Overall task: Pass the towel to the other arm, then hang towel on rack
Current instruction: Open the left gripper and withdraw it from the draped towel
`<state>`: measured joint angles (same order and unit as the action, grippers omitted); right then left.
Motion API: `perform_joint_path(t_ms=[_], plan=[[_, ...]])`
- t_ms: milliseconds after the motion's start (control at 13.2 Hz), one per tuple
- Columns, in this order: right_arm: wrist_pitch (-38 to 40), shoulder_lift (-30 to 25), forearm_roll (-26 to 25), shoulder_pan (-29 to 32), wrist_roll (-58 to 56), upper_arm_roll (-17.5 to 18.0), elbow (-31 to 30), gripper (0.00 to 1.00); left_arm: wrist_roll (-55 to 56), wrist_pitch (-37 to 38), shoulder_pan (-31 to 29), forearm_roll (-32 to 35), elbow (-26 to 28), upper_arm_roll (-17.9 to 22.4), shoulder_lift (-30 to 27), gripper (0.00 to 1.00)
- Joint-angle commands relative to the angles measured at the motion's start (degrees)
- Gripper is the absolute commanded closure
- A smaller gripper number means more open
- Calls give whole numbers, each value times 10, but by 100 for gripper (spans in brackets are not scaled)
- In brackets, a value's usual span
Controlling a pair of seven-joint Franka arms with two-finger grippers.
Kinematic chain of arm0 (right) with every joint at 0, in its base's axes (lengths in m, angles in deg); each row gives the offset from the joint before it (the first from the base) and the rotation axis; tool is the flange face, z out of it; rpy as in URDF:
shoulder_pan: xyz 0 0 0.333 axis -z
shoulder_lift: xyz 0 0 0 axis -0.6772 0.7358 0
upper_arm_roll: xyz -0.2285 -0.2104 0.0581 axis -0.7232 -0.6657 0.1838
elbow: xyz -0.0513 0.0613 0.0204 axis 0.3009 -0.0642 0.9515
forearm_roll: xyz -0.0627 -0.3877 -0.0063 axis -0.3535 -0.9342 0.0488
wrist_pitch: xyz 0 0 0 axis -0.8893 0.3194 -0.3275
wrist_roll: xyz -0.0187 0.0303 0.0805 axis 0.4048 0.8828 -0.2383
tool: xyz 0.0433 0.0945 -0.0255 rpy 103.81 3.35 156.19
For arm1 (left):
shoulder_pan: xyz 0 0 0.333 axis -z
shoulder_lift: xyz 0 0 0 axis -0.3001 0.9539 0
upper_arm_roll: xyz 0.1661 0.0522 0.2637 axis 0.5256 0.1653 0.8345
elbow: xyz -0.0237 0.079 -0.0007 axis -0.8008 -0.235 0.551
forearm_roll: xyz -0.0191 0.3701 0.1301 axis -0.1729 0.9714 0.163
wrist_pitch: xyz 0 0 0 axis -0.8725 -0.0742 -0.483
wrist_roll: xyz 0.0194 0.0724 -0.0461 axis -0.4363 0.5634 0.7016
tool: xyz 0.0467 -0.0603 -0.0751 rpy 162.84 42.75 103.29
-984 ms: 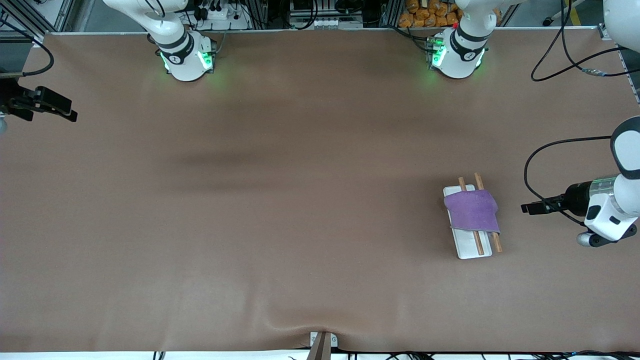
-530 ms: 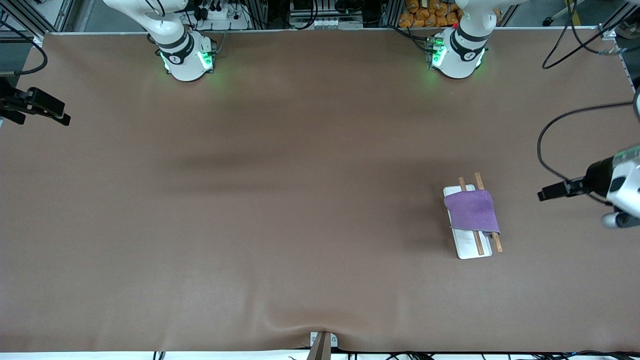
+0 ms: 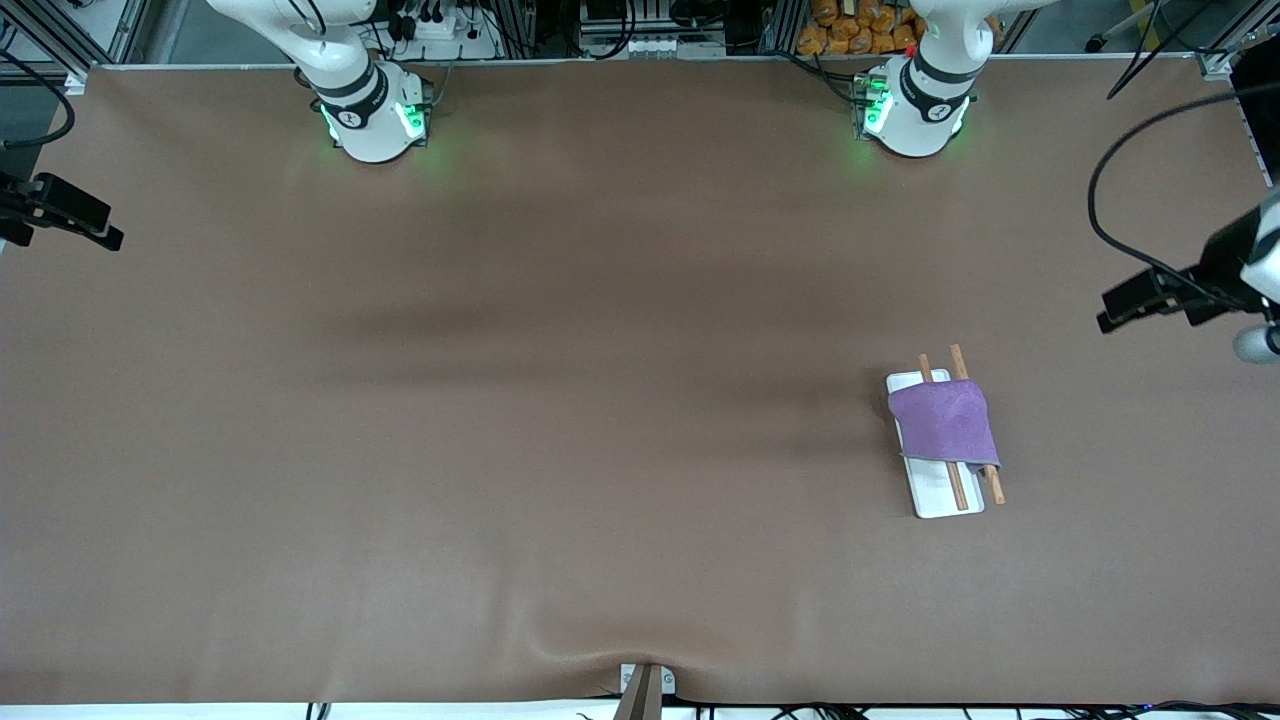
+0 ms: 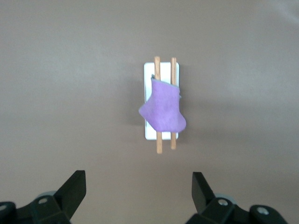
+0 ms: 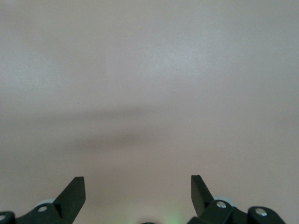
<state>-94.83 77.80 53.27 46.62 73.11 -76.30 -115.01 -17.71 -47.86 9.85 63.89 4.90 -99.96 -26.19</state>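
**Towel on the rack, both claws empty**

We found the purple towel (image 3: 943,424) draped across the two wooden rods (image 3: 956,486) of the rack (image 3: 937,500), toward the left arm's end of the bench (image 3: 560,420). It covered the middle of the rods, its edges hanging down over the white base, while the rod ends stuck out bare on both sides of the cloth. In the left wrist view the towel (image 4: 162,111) lay a little skewed over the rack (image 4: 147,135), but it sat on both rods.

The left claw (image 3: 1130,305) hung high over the bench top at the left arm's end, well apart from the rack, its fingers spread wide with nothing between them (image 4: 135,191). The right claw (image 3: 65,215) waited high over the bench top at the right arm's end, also spread wide and empty (image 5: 138,191).

We judged the task essentially finished: the hand-over had nothing left to show, and the hanging looked complete. What remained, at most, was for the arms to settle clear of the bench. The only doubt we had was the towel's crooked lie, which could let it slip off.
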Motion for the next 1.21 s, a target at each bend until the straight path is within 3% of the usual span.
perform_joint_path(t_ms=[0, 606, 757, 908, 1135], plan=[[2, -8, 1, 16, 0, 7, 1, 0, 4, 12, -5, 8, -1, -5, -14, 0], [-2, -4, 1, 12, 1, 9, 7, 0, 1, 80, -3, 9, 6, -19, -64, 0], [-2, -4, 1, 12, 1, 9, 7, 0, -3, 80, 10, 9, 18, -7, -79, 0], [-2, -3, 1, 11, 1, 9, 7, 0, -1, 74, 52, 9, 44, 29, -106, 0], [-3, -2, 1, 10, 3, 10, 7, 0, 6, 66, 61, 7, 81, 36, -142, 0]])
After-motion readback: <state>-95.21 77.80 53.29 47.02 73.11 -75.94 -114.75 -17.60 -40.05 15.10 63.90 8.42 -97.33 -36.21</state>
